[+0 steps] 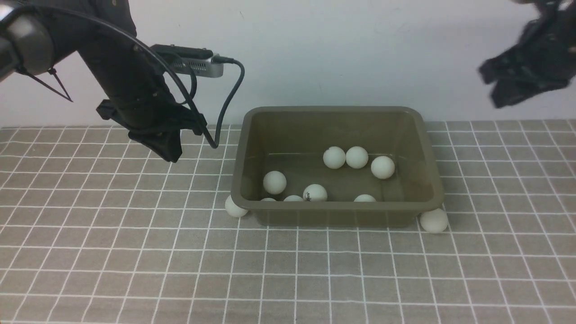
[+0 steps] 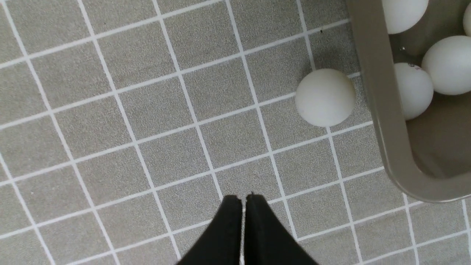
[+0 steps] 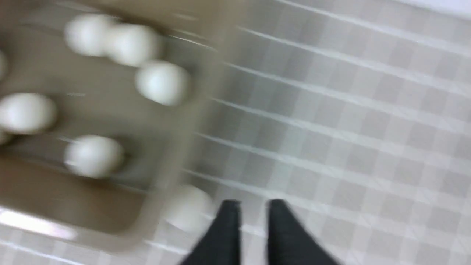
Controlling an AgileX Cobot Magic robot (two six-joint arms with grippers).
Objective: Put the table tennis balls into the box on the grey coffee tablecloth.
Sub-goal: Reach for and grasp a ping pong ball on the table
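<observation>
Gridded grey cloth (image 1: 135,252) bears rounded olive box (image 1: 333,217) of matte balls (image 1: 334,158); left tool (image 2: 243,198) together, right tool (image 3: 253,206) slightly apart.

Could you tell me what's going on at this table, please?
A two-armed robot is collecting balls into the box on the cloth. About eight are inside; a left ball and a right ball lie outside, at its near corners. The left gripper is shut and empty, above the cloth near the left ball. The right gripper is raised at the right, jaws slightly apart, holding nothing.
</observation>
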